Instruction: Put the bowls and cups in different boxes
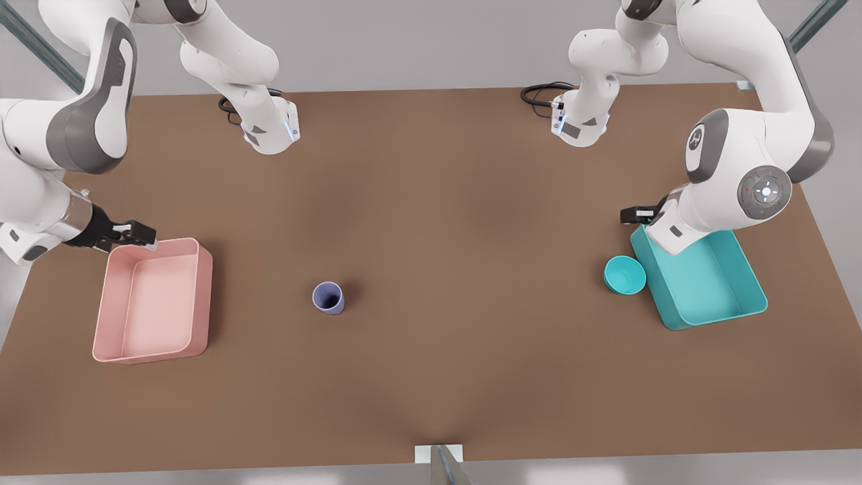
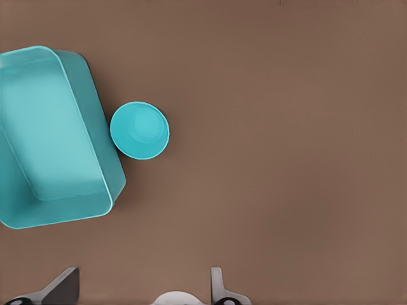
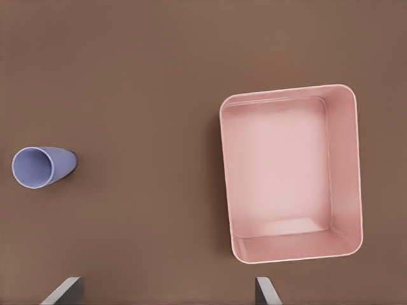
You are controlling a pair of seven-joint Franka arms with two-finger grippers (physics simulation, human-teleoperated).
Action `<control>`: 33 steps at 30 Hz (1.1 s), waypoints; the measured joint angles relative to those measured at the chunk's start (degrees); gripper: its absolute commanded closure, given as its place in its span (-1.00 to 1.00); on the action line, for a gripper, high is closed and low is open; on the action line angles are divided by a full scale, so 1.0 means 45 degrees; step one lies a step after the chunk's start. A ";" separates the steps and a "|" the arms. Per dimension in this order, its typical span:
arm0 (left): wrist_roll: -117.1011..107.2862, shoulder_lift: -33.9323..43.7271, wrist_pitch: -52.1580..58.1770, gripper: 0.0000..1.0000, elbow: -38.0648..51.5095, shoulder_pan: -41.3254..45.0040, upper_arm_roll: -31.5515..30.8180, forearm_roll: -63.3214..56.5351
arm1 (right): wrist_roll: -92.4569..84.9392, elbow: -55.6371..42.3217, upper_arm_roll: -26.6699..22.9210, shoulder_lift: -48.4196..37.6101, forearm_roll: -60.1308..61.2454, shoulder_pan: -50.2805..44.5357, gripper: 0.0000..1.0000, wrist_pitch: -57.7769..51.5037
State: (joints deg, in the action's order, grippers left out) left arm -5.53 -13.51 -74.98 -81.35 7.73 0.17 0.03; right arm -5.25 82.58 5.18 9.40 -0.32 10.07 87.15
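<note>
Currently your left gripper (image 1: 630, 215) hanging open over teal box (image 1: 731, 296), bowl (image 1: 624, 275) touching it; right gripper (image 1: 145, 234) open above pink box (image 1: 114, 296); cup (image 1: 328, 297) standing mid-table (image 1: 471, 202).

bowl (image 1: 625, 275) touching teal box (image 1: 700, 279) | cup (image 1: 328, 297) mid-table | pink box (image 1: 153, 300) empty

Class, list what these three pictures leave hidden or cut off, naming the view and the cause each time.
1. Teal box: front view, far end covered by the arm above it.
2. Left gripper: left wrist view, fingers cut off by the picture's edge.
3. Right gripper: right wrist view, cut off likewise.
4. Teal box: left wrist view, one corner runs past the edge.
</note>
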 measured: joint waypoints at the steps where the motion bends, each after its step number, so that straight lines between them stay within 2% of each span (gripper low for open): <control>1: -0.0003 -0.0002 -0.0004 -1.00 0.0000 0.0002 0.0001 0.0000 | 0.0003 -0.0003 0.0000 -0.0002 0.0004 -0.0002 -1.00 0.0001; 4: -0.0013 -0.0948 -0.0569 -1.00 -0.0262 0.0182 0.0003 -0.0197 | 0.0003 -0.0056 0.0090 0.0214 -0.0036 -0.0078 -1.00 0.0016; 11: -0.0013 -0.2466 -0.7147 -1.00 -0.5850 0.0379 0.0255 -0.0926 | 0.0334 -0.1037 0.0155 0.3521 -0.0008 -0.3126 -1.00 0.0754; 16: -0.0002 -0.2948 -0.9985 -1.00 -0.6818 0.0258 0.0491 -0.1031 | 0.1379 -0.0904 0.0159 0.5448 0.0093 -0.4054 -1.00 0.2796; 23: 0.0011 -0.3429 -1.1488 -1.00 -0.7235 0.0288 0.0856 -0.1203 | 0.2873 -0.0029 0.0177 0.5774 0.0424 -0.4262 -1.00 0.5123; 24: 0.0002 -0.3505 -1.1596 -0.52 -0.7238 0.0290 0.0867 -0.1255 | 0.3051 0.0409 0.0177 0.5601 0.0476 -0.4261 -1.00 0.5408; 26: -0.0045 -0.3568 -1.1753 0.12 -0.7239 0.0292 0.0876 -0.1368 | 0.3377 0.1582 0.0213 0.5094 0.0549 -0.4304 -1.00 0.6089; 28: -0.0160 -0.3585 -1.1859 0.15 -0.7232 0.0315 0.0879 -0.1526 | 0.3670 0.2547 0.0258 0.4666 0.0590 -0.4341 -1.00 0.6748; 33: -0.0310 -0.3559 -1.1968 0.48 -0.7181 0.0451 0.0880 -0.1426 | 0.4276 0.3437 0.0421 0.4396 0.0640 -0.4416 -1.00 0.7927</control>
State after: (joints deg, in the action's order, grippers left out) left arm -6.93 -29.53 -128.83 -113.66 9.76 4.13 -6.39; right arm 13.99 98.04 7.07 29.18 2.56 -9.81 122.83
